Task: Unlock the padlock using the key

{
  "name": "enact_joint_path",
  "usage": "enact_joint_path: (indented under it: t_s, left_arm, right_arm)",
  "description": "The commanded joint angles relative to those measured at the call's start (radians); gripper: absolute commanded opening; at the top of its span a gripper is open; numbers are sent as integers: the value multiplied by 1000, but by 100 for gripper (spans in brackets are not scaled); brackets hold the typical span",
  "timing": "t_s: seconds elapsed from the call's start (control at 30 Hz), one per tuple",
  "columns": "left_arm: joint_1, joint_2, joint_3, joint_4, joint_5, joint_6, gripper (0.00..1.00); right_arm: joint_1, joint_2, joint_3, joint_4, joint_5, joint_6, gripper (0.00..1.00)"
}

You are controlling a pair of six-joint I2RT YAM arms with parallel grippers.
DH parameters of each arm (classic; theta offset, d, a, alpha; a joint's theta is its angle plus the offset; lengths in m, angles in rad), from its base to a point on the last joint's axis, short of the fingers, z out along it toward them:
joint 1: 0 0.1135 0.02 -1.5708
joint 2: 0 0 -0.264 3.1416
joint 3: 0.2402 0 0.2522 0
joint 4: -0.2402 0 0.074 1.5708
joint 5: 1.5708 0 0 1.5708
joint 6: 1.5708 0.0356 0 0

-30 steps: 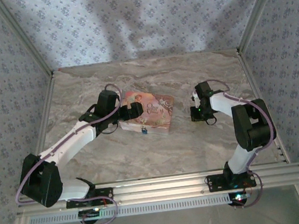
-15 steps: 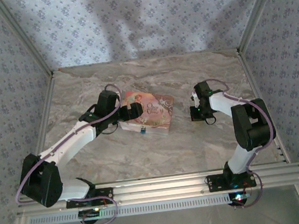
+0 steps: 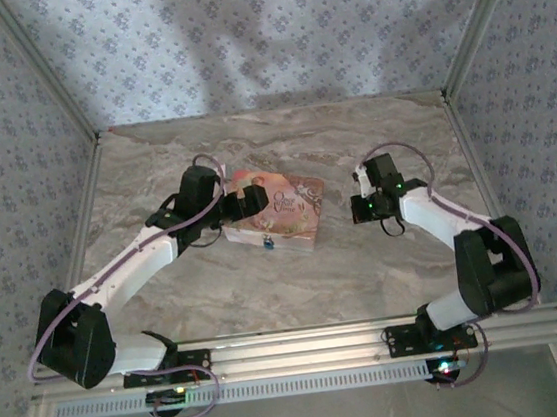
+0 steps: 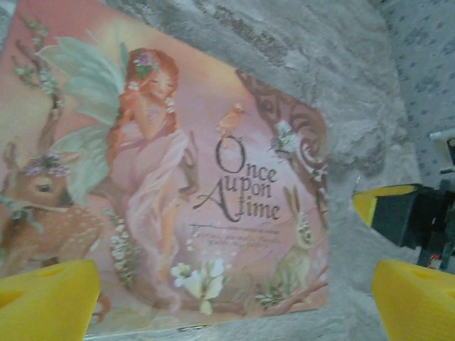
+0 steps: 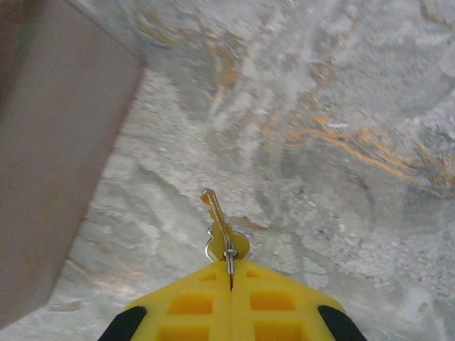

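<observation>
**Right pincer** [image 5: 230, 272]: the yellow fingers [image 5: 192, 302] are pressed together and clamped on the key [image 5: 217, 219]. The grip is at the head end, beside a small silver ring. The brass blade projects forward past the fingertips and slants toward the upper left of the right wrist view. The key is just above the marbled counter [image 5: 341, 106]; contact with it cannot be determined. The overhead view places this pincer [image 3: 362, 211] to the right of the box [image 3: 281, 211], apart from it.

**Left pincer** [image 4: 231, 302]: fingers wide apart and holding nothing. One yellow finger [image 4: 46, 298] sits over the near left corner of the illustrated lid. The other is beyond the box's right edge, over bare counter. Whether either finger touches the lid cannot be determined. In the overhead view this pincer [image 3: 250, 204] is at the left part of the box.

**Padlock** [image 3: 267, 241]: a tiny item at the near edge of the box, on the side facing the arm bases. It is too small for the shackle's condition to be read. It is apart from both pincers.

**Box**: flat, pink-orange, lying on the counter between the two arms, lid uppermost.
</observation>
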Motion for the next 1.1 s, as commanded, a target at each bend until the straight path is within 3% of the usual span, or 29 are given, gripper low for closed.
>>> enact_joint_path:
  t_s: [0.0,0.3,0.7,1.07]
  left_arm:
    - [-14,-22,2,100,66,-72,97]
    - [-88,7,94,109,95,-60,89]
    - [-174,87,174,166,137,-60,70]
    - [-227,167,223,208,189,-60,57]
  right_arm:
    - [27,-92,-46,97,-28,-24,0]
    - [111,-338,-200,358,-72,-13,0]
    - [274,-492,-338,599,-30,-49,0]
    - [347,-486,-320,601,25,-83,0]
